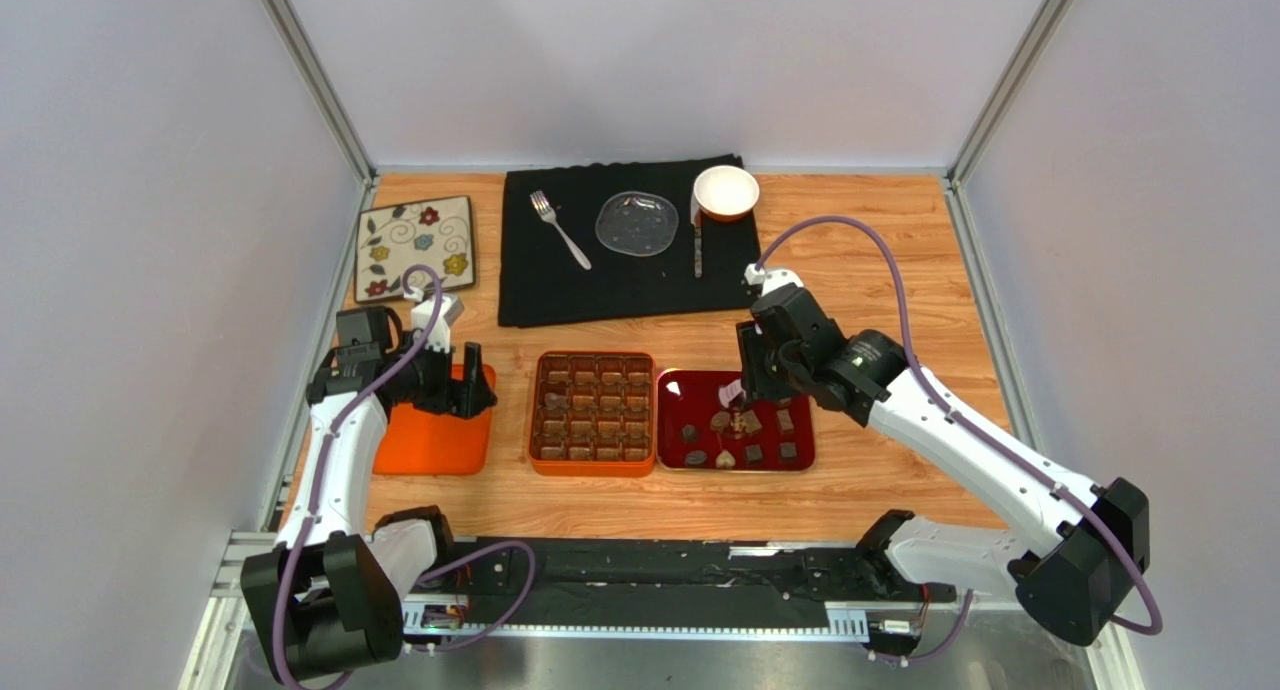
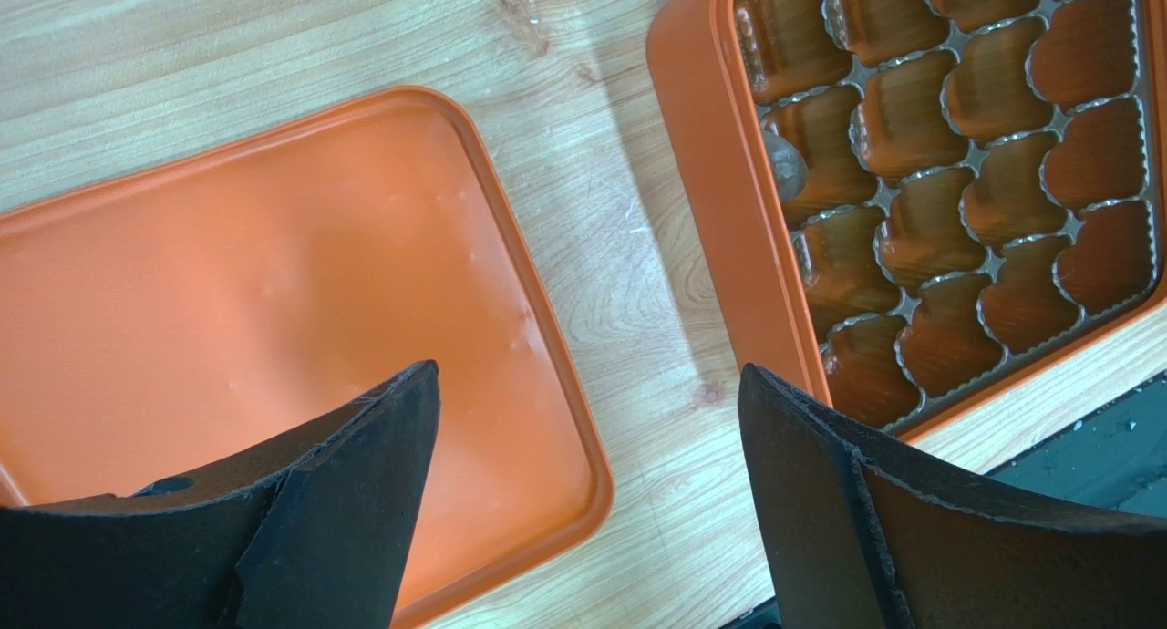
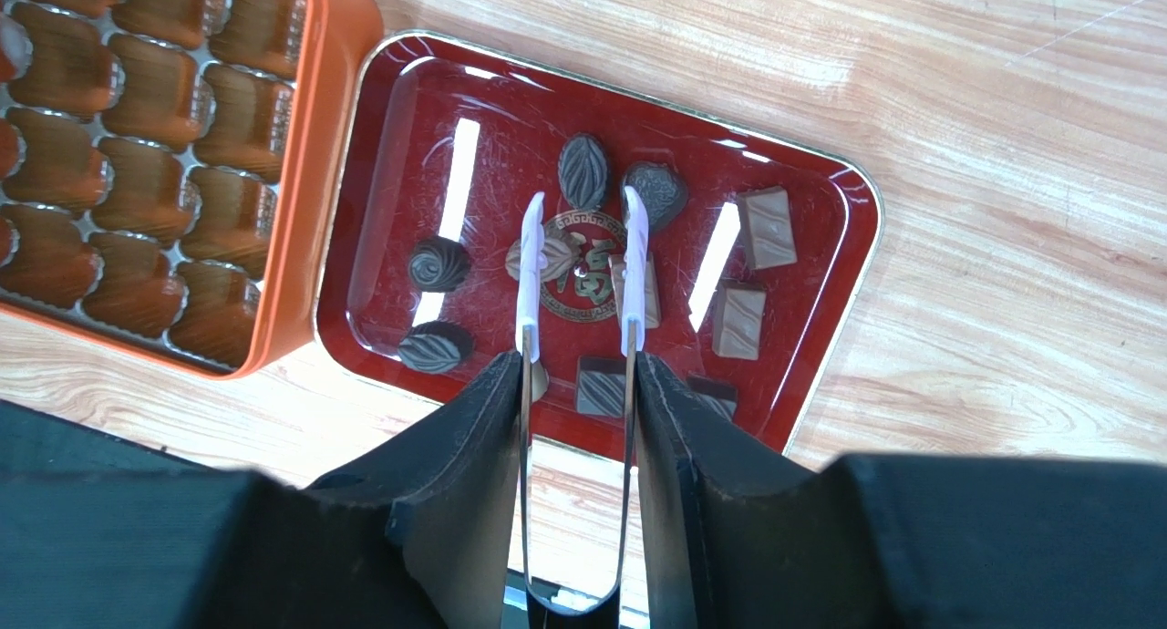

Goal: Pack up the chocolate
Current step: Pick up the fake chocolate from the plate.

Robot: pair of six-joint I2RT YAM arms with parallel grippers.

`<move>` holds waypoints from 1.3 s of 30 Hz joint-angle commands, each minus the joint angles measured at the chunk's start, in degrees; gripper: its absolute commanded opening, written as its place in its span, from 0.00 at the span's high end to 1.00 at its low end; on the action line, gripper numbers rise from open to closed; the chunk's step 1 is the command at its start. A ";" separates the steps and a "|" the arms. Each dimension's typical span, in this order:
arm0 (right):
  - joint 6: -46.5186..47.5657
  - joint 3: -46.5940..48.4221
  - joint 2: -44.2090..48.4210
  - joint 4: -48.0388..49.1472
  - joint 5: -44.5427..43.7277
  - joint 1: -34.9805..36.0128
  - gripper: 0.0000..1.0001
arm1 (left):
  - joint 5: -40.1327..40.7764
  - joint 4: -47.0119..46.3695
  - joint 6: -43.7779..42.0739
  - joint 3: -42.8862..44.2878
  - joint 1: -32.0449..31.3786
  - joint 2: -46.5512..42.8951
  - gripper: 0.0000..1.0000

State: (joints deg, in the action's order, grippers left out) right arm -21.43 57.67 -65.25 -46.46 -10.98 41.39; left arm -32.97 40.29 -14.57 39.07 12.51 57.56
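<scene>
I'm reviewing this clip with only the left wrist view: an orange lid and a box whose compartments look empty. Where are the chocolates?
Observer: The chocolates lie on a red tray beside the box, on its right.
Operator: Is the other arm over that tray?
Observer: Yes, the right gripper holds tweezers, with the tips apart above the tray's middle.
Operator: What's further back?
Observer: A black cloth with a fork, a glass plate and a white bowl.

orange box (image 1: 534, 414) just beside red tray (image 1: 684, 396), open wood (image 1: 857, 293) behind
</scene>
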 commanded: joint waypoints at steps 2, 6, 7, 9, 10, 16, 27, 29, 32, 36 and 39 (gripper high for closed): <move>0.25 0.60 -1.28 2.95 -0.36 -0.96 0.63 | -1.39 0.22 -1.69 1.80 0.76 0.10 0.12; 0.60 0.86 -2.42 4.27 0.70 -1.66 0.63 | -1.48 0.22 -1.78 1.71 0.93 0.10 0.12; 0.77 0.87 -2.68 4.53 0.96 -1.66 0.63 | -1.48 0.22 -1.87 1.80 1.02 0.10 0.12; 1.13 1.04 -3.39 5.32 1.23 -1.75 0.64 | -1.48 0.14 -1.87 1.71 1.02 0.10 0.12; 1.21 1.13 -3.65 5.67 1.58 -1.75 0.64 | -1.48 0.14 -1.95 1.71 1.02 0.18 0.12; 1.48 1.65 -5.67 8.57 2.81 -1.75 0.66 | -1.57 -0.04 -1.96 1.80 1.28 0.27 0.13; 3.24 2.97 -7.34 8.49 1.58 -1.75 0.66 | -2.01 -0.04 -2.31 1.62 1.81 0.62 0.13; 3.50 3.06 -6.99 8.49 1.23 -1.75 0.66 | -2.01 -0.04 -2.22 1.54 1.81 0.54 0.13; 3.94 3.24 -7.08 8.49 1.05 -1.75 0.66 | -2.01 -0.13 -2.22 1.54 1.99 0.54 0.13; 4.29 3.24 -7.87 8.49 1.23 -1.84 0.66 | -2.18 0.14 -2.31 1.89 1.99 0.53 0.13; 4.38 3.15 -8.48 8.66 1.49 -1.75 0.67 | -2.19 0.31 -2.39 2.15 2.08 0.36 0.13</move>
State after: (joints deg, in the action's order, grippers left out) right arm -18.09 58.37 -73.19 -39.94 -8.88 39.92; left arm -33.63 40.53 -15.79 39.07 13.96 58.15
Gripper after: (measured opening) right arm 0.342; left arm 0.868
